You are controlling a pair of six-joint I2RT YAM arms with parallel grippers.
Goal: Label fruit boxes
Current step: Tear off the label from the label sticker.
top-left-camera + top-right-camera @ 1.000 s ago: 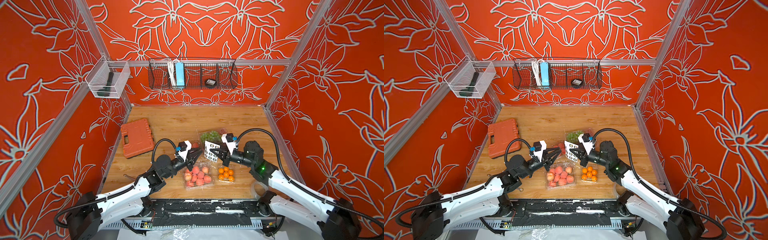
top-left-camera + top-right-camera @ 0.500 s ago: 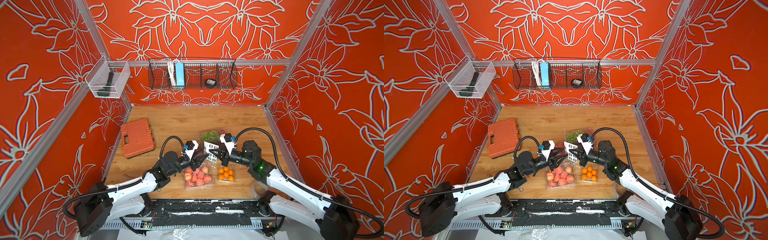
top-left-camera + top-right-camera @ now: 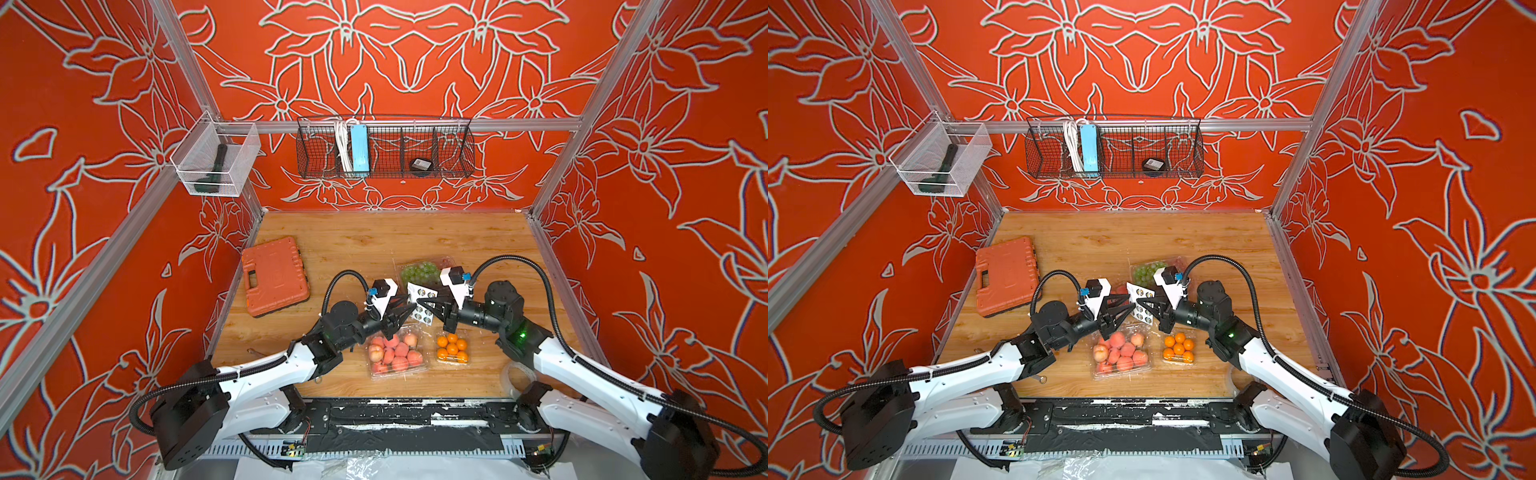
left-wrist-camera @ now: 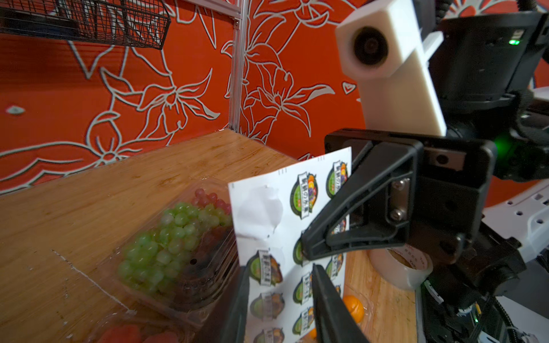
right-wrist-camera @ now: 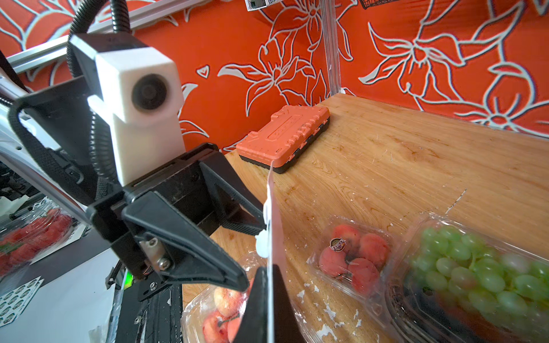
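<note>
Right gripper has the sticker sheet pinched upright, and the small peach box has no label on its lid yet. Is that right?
Not quite. The small peach box already carries a label on its lid, as the right wrist view shows. The right gripper does have the sticker sheet pinched upright.

Both top views: high over front edge, looking steeply down at whole wooden table, full scene — near-identical, slight sideways shift. Left wrist view: close, low, faces right gripper, sticker sheet, grape box. Right wrist view: close, low, faces left gripper, orange case beyond. Wrist views share sheet, grape box — from opposite sides.
</note>
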